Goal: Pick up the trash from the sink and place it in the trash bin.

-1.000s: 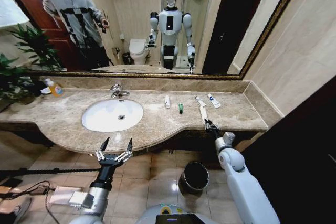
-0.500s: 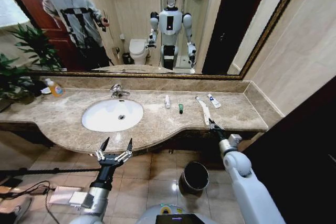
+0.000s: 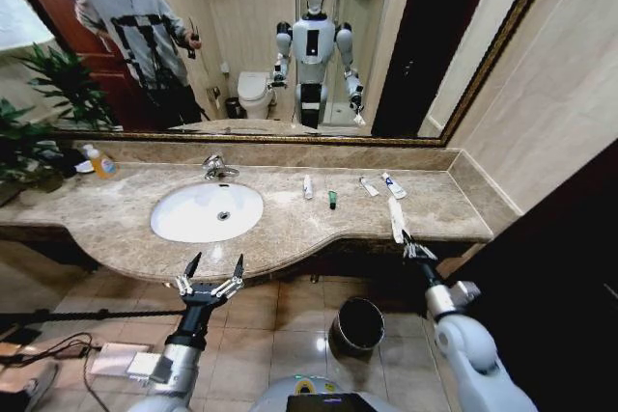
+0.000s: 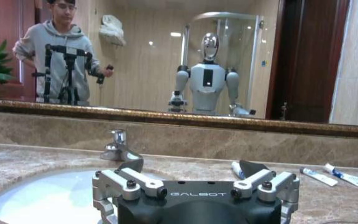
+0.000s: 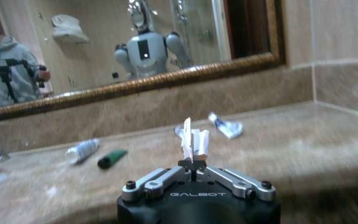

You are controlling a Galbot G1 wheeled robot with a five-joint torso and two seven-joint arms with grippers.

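My right gripper [image 3: 407, 243] hangs over the counter's front right edge, shut on a thin white piece of trash [image 3: 396, 219] that stands up from its jaws. In the right wrist view the gripper [image 5: 193, 164] pinches that white piece [image 5: 193, 139]. More trash lies on the marble right of the sink [image 3: 169, 229]: a white tube [image 3: 308, 186], a dark green piece [image 3: 332, 200], a small white packet [image 3: 368, 186] and a white-and-blue tube [image 3: 393, 185]. The black trash bin [image 3: 359, 325] stands on the floor below the counter edge. My left gripper [image 3: 212, 272] is open in front of the sink.
A chrome faucet [image 3: 214, 167] stands behind the basin. An orange soap bottle [image 3: 100, 161] and a green plant [image 3: 39, 113] are at the far left. A big mirror lines the back wall, and a dark panel [image 3: 541, 277] closes the right side.
My right gripper has lifted the white piece off the counter and drawn back toward the front right edge. The left arm has stayed still.
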